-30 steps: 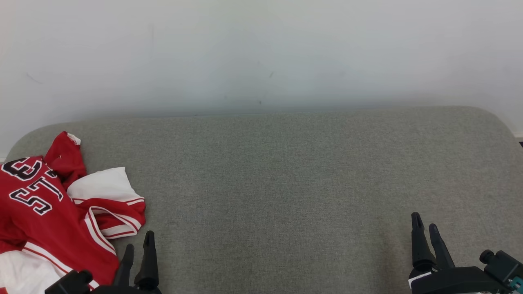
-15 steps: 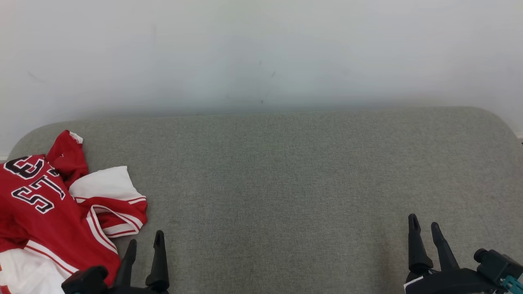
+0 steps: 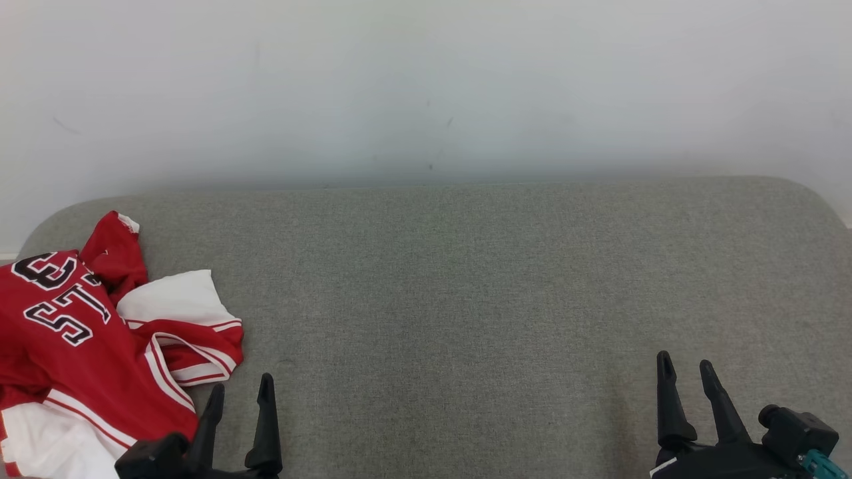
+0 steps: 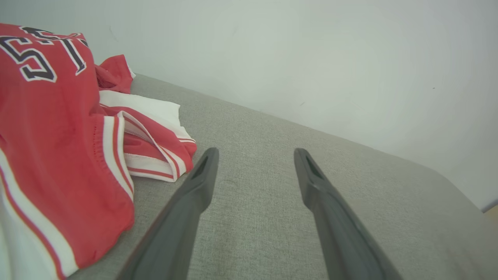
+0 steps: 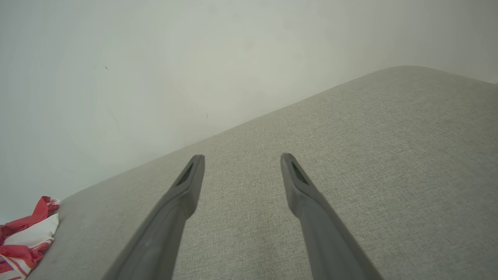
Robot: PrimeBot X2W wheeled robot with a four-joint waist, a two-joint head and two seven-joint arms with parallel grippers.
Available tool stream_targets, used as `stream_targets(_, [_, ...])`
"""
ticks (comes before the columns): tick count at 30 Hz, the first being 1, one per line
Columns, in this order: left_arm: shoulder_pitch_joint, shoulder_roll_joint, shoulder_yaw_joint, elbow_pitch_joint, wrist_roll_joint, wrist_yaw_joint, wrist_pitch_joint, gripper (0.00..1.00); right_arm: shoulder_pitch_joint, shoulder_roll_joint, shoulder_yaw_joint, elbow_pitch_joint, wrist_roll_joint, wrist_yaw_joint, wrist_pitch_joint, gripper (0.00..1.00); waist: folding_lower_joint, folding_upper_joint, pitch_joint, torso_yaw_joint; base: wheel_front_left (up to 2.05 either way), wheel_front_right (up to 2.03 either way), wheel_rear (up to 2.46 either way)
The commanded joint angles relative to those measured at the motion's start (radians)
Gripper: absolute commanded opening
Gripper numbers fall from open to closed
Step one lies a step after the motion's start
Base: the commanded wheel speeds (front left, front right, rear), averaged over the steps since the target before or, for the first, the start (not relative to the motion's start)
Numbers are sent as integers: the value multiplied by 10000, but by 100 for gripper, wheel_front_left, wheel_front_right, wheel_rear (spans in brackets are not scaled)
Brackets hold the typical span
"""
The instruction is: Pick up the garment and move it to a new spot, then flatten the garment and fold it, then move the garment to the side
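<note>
Your view swings a touch; the garment (image 3: 80, 332) stays crumpled at the left front corner of the cushion (image 3: 466, 299). Your left pincer (image 3: 241, 382), spread, edges sideways just beside it; right pincer (image 3: 684, 359) spread, empty. Pickup not begun.

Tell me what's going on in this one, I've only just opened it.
Nothing is being handled yet. A crumpled red and white jersey lies at the left end of a grey padded surface that runs along a pale wall. The left gripper is open beside the jersey's near edge, with nothing between its fingers. The right gripper is open and empty too, over bare fabric far to the right.
</note>
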Motion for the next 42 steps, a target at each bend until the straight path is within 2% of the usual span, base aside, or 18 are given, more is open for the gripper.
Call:
stream_targets(1, [26, 54, 11, -57, 279, 55, -82, 100, 5, -35, 18, -37, -253, 27, -88, 100, -1, 0, -3, 5, 0, 0, 0])
stream_targets(22, [148, 62, -127, 371, 1288, 183, -524, 100, 135, -36, 244, -16, -2042, 30, -440, 100, -1, 0, -44, 50, 0, 0, 0])
stream_targets(42, [278, 72, -178, 460, 2501, 148, -836, 100, 188, -38, 415, 80, -3065, 34, -781, 100, -1, 0, -137, 5, 0, 0, 0])
